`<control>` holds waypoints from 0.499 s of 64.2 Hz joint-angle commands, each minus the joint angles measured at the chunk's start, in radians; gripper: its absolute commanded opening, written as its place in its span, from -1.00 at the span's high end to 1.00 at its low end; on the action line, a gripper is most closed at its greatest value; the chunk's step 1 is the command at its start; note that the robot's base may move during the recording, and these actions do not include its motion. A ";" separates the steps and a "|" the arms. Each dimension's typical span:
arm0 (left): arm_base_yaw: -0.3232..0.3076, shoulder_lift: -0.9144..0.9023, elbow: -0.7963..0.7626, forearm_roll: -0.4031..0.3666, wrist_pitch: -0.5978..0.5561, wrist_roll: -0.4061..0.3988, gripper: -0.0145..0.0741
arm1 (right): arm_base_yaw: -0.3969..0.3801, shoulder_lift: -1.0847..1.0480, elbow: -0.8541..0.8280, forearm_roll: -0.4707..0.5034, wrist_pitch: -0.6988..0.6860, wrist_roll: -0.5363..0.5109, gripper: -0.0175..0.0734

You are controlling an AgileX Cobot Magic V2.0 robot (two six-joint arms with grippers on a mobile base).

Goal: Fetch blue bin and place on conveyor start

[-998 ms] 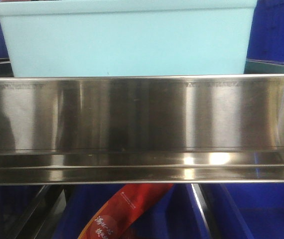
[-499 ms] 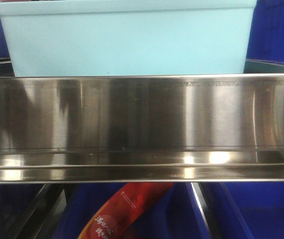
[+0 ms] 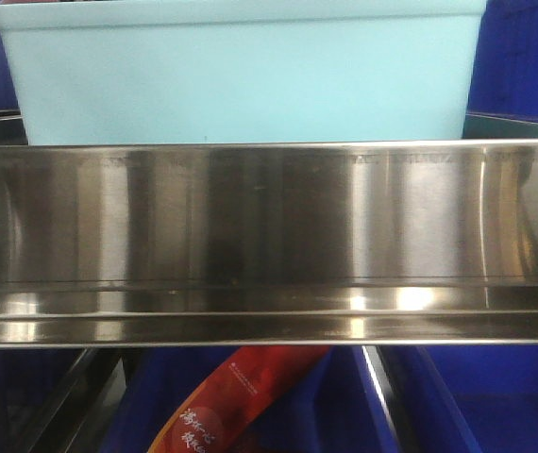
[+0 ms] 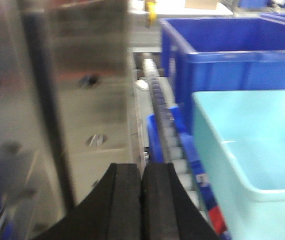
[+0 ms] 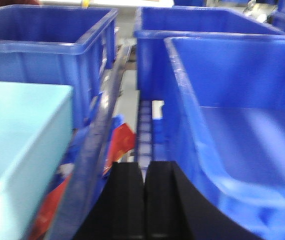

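The pale aqua blue bin (image 3: 241,80) stands on a shelf just behind a stainless-steel rail (image 3: 269,236) in the front view. It also fills the right of the left wrist view, blue bin (image 4: 252,150), and the lower left of the right wrist view, blue bin (image 5: 17,145). My left gripper (image 4: 142,172) is shut and empty, to the left of the bin beside a roller track (image 4: 170,135). My right gripper (image 5: 144,170) is shut and empty, to the right of the bin, between it and a dark blue crate (image 5: 232,115). The conveyor start is out of view.
Dark blue crates stand behind and beside the bin (image 4: 227,50) (image 5: 47,45). A steel upright with bolts (image 4: 82,85) is close on the left gripper's left. A red printed packet (image 3: 241,396) lies on the level below the rail.
The bin and the rail hold the same place in the front view. Only the reflections on the steel rail have shifted.
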 commanded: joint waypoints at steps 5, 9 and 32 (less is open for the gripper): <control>-0.112 0.051 -0.108 0.003 0.054 0.047 0.92 | 0.099 0.052 -0.092 0.006 0.013 -0.026 0.98; -0.170 0.094 -0.138 0.006 0.066 0.047 0.92 | 0.145 0.086 -0.112 0.006 0.015 -0.020 0.98; -0.342 0.427 -0.379 0.126 0.174 -0.186 0.92 | 0.260 0.348 -0.268 0.004 0.092 0.163 0.93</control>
